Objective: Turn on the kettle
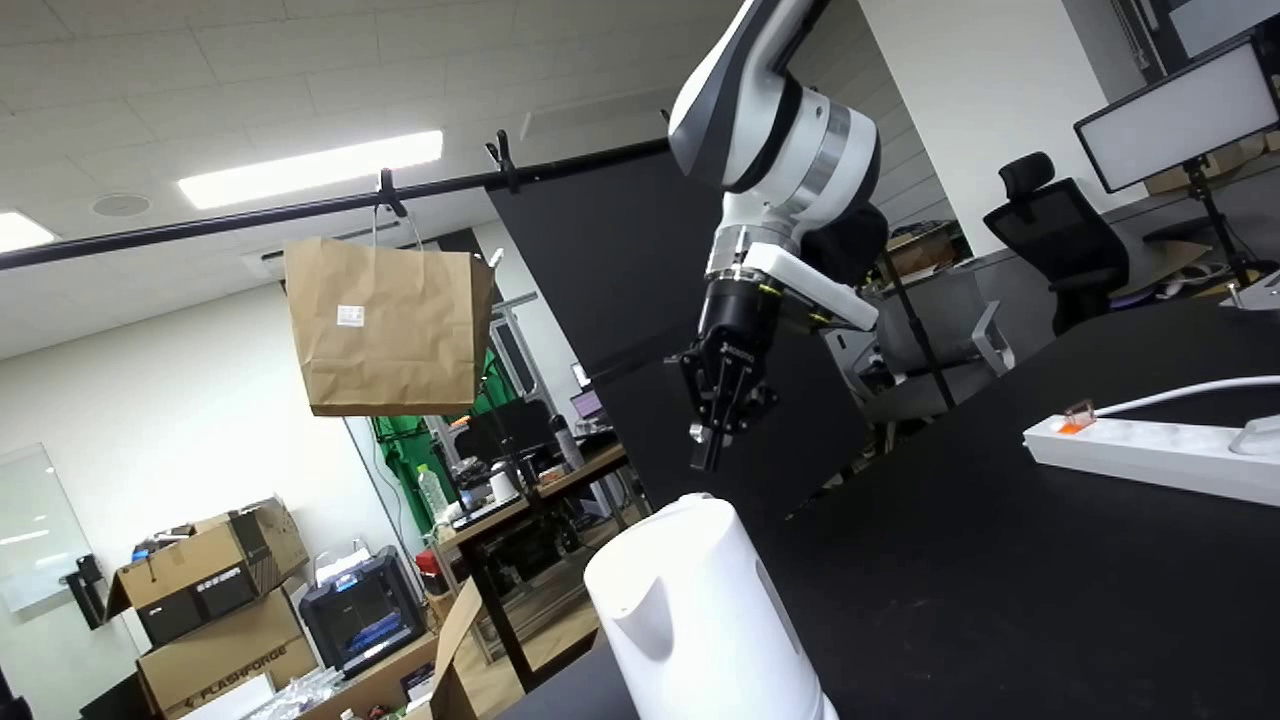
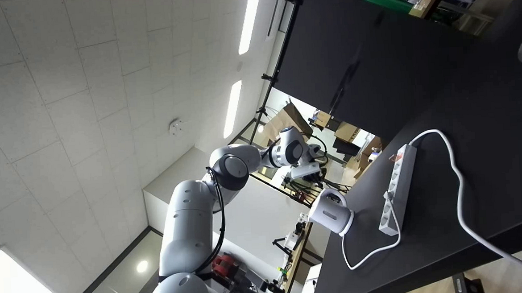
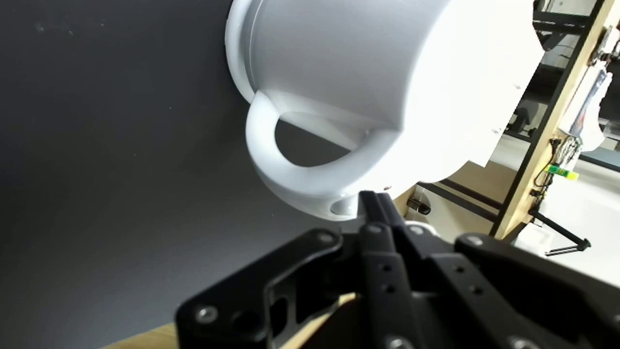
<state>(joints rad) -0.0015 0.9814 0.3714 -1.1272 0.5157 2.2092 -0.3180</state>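
The white kettle (image 1: 700, 625) stands upright on the black table; it also shows in an exterior view (image 2: 329, 212) and large in the wrist view (image 3: 334, 63). Its loop handle (image 3: 295, 177) faces my gripper in the wrist view, with an oval recessed patch (image 3: 343, 207) at the handle's upper end. My gripper (image 3: 375, 196) is shut and empty, its two fingertips pressed together. In the wrist view the fingertips overlap the handle's upper end beside the oval patch. In an exterior view the gripper (image 1: 708, 455) hangs above the kettle's top with a visible gap.
A long white power strip (image 1: 1150, 455) lies on the black table (image 1: 950, 600), and also shows in an exterior view (image 2: 398, 190). The kettle's white cord (image 2: 373, 251) loops to a plug in it. Another white cable (image 2: 459, 189) runs from the strip over the table edge.
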